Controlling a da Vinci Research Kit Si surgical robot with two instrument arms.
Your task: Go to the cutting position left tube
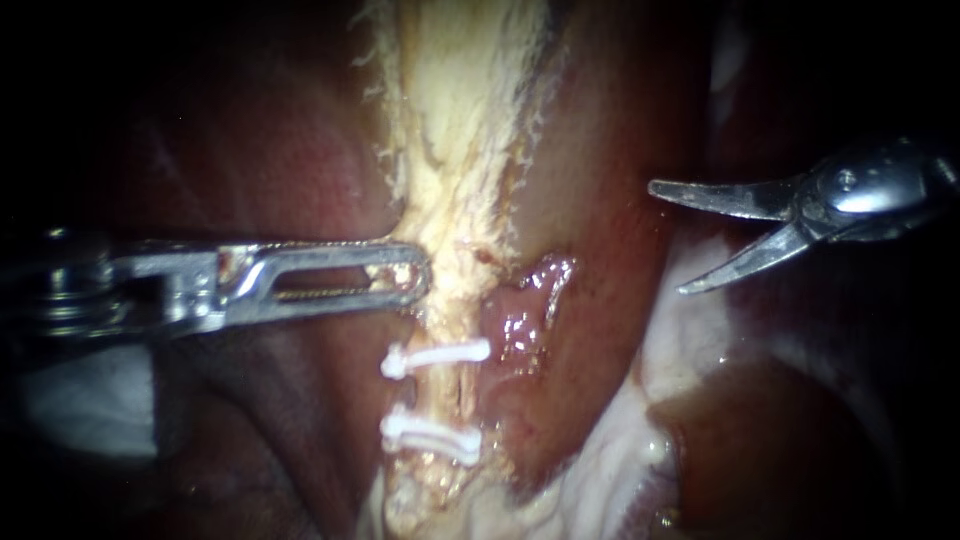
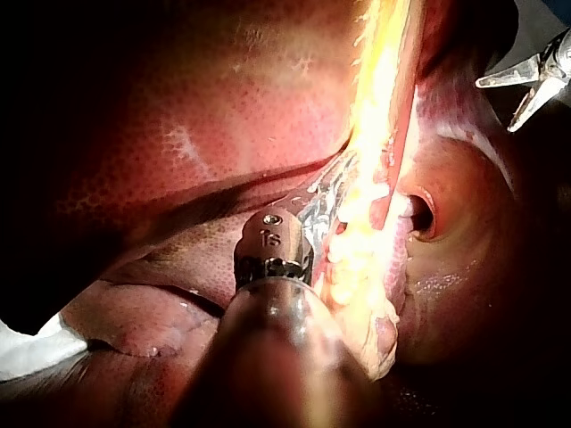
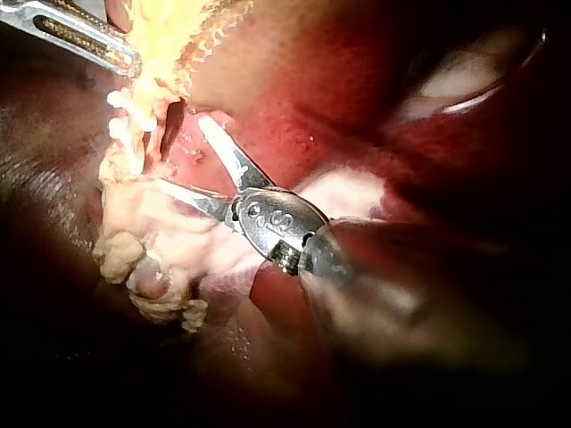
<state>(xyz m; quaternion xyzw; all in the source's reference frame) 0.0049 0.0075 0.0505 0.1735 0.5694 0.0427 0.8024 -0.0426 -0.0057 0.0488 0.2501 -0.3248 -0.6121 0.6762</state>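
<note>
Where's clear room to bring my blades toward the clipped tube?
Free: bare red tissue between the pale frayed tube and the open-bladed silver right instrument. Crowded: two white clips below the slotted left instrument, narrow gap between.

Our left instrument (image 1: 415, 280) lay level, jaws clamped on pale tissue (image 1: 460, 150); our right instrument (image 1: 668, 238) stood with blades apart.

Probably surgical lab (clipped tube (image 1: 440, 388)).

There are two instruments, the left instrument (image 1: 415, 282) and the right instrument (image 1: 667, 238). One pale tube (image 1: 452, 200) carries two white clips: an upper clip (image 1: 436, 356) and a lower clip (image 1: 432, 437).
</note>
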